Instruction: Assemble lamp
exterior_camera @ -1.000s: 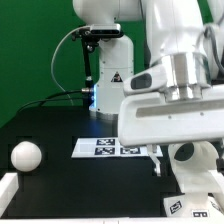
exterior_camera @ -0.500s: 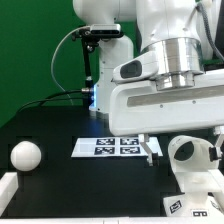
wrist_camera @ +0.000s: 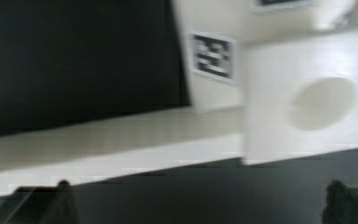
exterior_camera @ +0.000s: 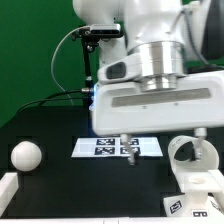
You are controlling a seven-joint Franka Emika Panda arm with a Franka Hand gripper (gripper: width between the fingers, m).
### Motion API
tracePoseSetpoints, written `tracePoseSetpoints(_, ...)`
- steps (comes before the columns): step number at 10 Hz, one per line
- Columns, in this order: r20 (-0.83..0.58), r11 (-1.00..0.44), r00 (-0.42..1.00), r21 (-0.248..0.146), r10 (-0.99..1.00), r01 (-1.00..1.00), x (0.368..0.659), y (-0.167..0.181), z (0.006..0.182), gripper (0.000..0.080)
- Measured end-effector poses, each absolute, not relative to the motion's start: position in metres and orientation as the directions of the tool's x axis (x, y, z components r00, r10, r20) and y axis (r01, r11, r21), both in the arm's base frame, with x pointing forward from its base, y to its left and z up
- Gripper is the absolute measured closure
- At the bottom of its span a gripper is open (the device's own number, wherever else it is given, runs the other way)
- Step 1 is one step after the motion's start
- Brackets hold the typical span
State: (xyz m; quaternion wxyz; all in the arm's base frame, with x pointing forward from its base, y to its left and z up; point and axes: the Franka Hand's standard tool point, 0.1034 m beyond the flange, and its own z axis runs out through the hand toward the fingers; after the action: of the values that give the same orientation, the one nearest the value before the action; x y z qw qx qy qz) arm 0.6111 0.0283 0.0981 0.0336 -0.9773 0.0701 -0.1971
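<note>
Black table (exterior_camera: 50,132) | bulb (exterior_camera: 27,155) well apart, exterior view's left of hand (exterior_camera: 128,152)

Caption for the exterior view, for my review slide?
Open, empty gripper hangs next to the white holder; the white bulb lies on the black table at the exterior view's left.

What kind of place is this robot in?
Most likely a robot lab, set up for testing. A big white robot arm stands over a black table, a marker board printed with square tags lies on the table, and a plain green screen hangs behind.
</note>
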Motion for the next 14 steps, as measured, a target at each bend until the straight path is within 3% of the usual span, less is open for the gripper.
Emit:
tracePoseSetpoints(2,0.307,-0.979,0.931,-0.108,-0.196,-0.170,0.595,0.003,0.114,0.0100)
tracePoseSetpoints(7,0.293,-0.977,0.933,-0.110,-0.209,-0.184,0.592,0.002,0.110,0.0100)
tracePoseSetpoints(9,0.259,-0.985,0.951,-0.085,-0.170,-0.153,0.582,-0.017,0.098,0.0100)
tracePoseSetpoints(11,0.106,-0.990,0.988,-0.087,-0.115,-0.106,0.546,-0.059,0.096,0.0100)
tracePoseSetpoints(12,0.044,-0.992,0.994,-0.084,-0.098,-0.094,0.538,-0.088,0.096,0.0100)
tracePoseSetpoints(14,-0.121,-0.990,0.989,-0.105,-0.080,-0.093,0.530,-0.109,0.104,0.0100)
